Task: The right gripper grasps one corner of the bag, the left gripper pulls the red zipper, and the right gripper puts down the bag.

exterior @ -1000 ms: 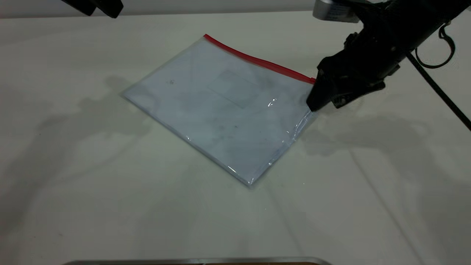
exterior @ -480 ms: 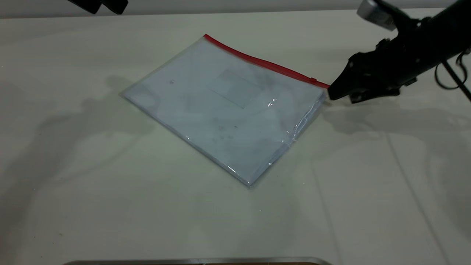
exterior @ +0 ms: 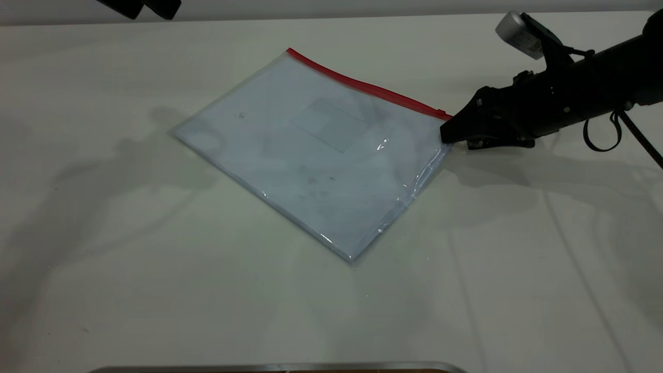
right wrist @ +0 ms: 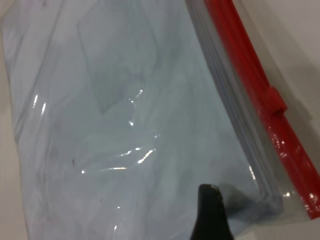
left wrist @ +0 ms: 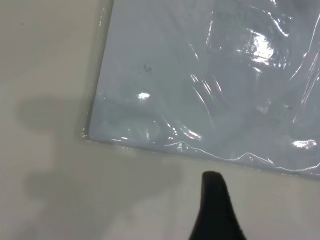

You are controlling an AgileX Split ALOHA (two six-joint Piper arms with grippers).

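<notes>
Bag [exterior: 321, 150] lies flat on the surface [exterior: 155, 290], zipper [exterior: 362, 84] untouched. Right gripper [exterior: 446, 135] sits at its corner [exterior: 449, 129]; whether it grips, I cannot tell.

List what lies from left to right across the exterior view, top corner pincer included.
Left pincer at the top edge → bag flat on the table → slider tab of the red zipper → right pincer at the corner of the bag.

A pale table [exterior: 155, 290] fills the frame, and a thin metallic edge [exterior: 279, 367] runs along the bottom centre.
</notes>
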